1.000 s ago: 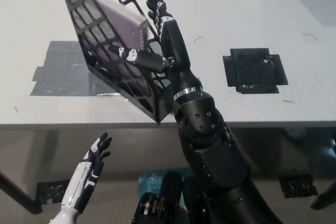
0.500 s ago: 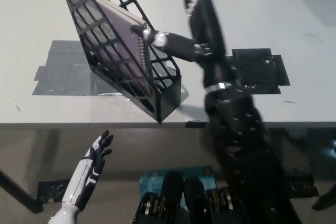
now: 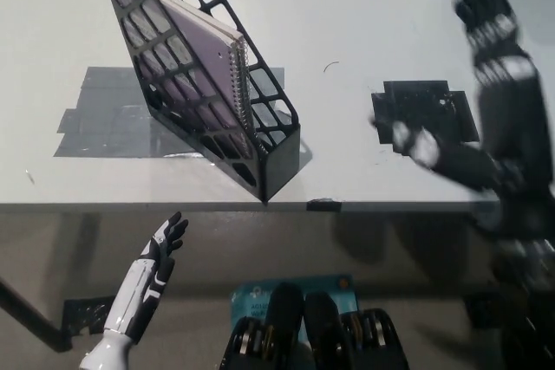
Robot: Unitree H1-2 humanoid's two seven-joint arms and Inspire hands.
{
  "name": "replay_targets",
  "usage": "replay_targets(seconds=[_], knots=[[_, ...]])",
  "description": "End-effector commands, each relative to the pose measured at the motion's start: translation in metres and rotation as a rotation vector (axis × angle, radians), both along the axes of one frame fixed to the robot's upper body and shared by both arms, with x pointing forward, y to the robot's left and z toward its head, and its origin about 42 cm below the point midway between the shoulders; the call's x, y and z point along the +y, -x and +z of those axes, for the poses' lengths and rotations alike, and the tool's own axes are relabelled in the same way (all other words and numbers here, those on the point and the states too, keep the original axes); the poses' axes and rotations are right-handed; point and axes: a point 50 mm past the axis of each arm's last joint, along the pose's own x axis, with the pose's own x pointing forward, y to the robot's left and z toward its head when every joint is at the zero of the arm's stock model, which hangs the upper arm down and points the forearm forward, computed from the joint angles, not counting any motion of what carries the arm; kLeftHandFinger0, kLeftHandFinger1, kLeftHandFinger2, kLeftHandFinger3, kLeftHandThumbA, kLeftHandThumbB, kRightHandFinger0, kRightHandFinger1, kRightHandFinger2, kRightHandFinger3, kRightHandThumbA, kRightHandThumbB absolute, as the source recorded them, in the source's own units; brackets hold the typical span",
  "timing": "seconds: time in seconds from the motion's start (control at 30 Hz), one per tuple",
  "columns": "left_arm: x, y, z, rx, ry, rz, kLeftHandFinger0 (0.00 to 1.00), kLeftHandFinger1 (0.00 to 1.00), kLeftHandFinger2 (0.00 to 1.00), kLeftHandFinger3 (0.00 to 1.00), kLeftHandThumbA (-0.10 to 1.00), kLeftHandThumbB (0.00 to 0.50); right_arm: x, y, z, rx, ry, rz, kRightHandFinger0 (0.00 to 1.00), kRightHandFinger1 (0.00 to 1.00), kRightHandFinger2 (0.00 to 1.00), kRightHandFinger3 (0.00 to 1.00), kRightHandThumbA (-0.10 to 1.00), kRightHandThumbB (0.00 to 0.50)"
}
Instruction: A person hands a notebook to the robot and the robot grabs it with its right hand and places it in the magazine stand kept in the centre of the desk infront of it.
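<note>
Standing upright inside the stand [image 3: 260, 140] at desk [image 3: 364, 6] centre, the notebook [image 3: 195, 54] is placed, spiral edge facing out; the black right hand [image 3: 473, 84], blurred, is off to the right over the tape patch [image 3: 425, 114], fingers spread and holding nothing. Clearing away wide of the stand avoids knocking it. Left hand [image 3: 160, 253] rests low at the desk edge, fingers loosely apart.

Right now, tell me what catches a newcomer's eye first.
The black magazine stand at the desk's centre-left, with a purple spiral notebook inside. The black right robot hand, open and motion-blurred, at upper right. The white left robot hand rests lower left, below the desk edge.
</note>
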Motion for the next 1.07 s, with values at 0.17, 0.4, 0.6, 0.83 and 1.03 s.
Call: replay_targets(seconds=[0.17, 0.4, 0.6, 0.83, 1.03], knots=[[0.001, -0.002, 0.007, -0.051, 0.007, -0.015, 1.00, 1.00, 1.00, 1.00, 1.00, 0.500, -0.015, 0.045, -0.071, 0.236, -0.016, 0.086, 1.00, 1.00, 1.00, 1.00, 1.00, 0.364], [0.001, 0.007, 0.001, -0.028, 0.015, -0.014, 1.00, 1.00, 1.00, 1.00, 1.00, 0.500, -0.004, 0.049, -0.134, 0.432, 0.064, 0.090, 1.00, 1.00, 1.00, 1.00, 1.00, 0.267], [-0.001, 0.018, -0.008, 0.002, 0.019, -0.016, 1.00, 1.00, 1.00, 1.00, 1.00, 0.500, -0.002, 0.055, -0.161, 0.544, 0.072, 0.119, 1.00, 1.00, 1.00, 1.00, 1.00, 0.272], [0.000, 0.021, -0.012, 0.017, 0.019, -0.010, 1.00, 1.00, 1.00, 1.00, 1.00, 0.500, -0.002, 0.055, -0.168, 0.544, 0.118, 0.131, 1.00, 1.00, 1.00, 1.00, 1.00, 0.237], [0.000, 0.022, -0.013, 0.018, 0.012, -0.011, 1.00, 1.00, 1.00, 1.00, 1.00, 0.500, -0.001, 0.057, -0.167, 0.544, 0.147, 0.136, 1.00, 1.00, 1.00, 1.00, 1.00, 0.230]])
